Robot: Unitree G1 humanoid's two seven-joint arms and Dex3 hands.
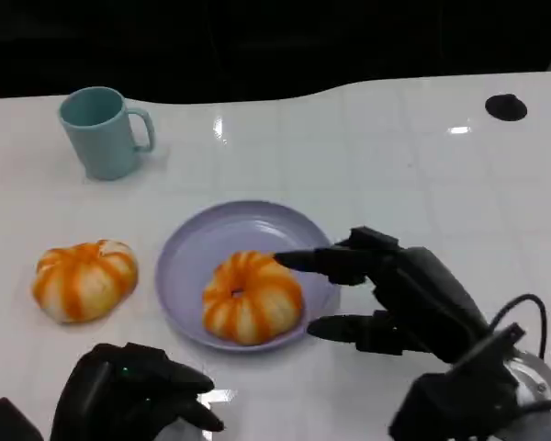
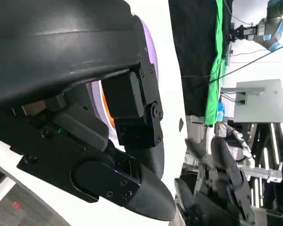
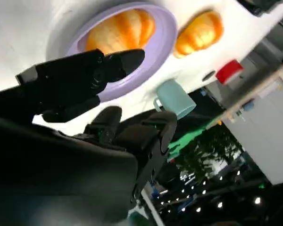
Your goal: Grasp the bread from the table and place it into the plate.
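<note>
in my left wrist view, the left hand (image 2: 85,117) covers nearly all of the plate (image 2: 150,44) and the bread (image 2: 107,109) on it; i see only a purple sliver and an orange strip. the right hand (image 2: 221,179) there is cut by the picture's edge. in the head view, the left hand (image 1: 133,395) runs off the lower edge and i cannot tell how its fingers lie. the right wrist view is blurred; fingers (image 3: 80,77) hide part of the plate (image 3: 162,42).

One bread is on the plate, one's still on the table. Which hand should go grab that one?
Probably the left hand. The bread on the table lies left of the plate, on the left hand's side. The right hand is closing at the plate's right edge.
</note>
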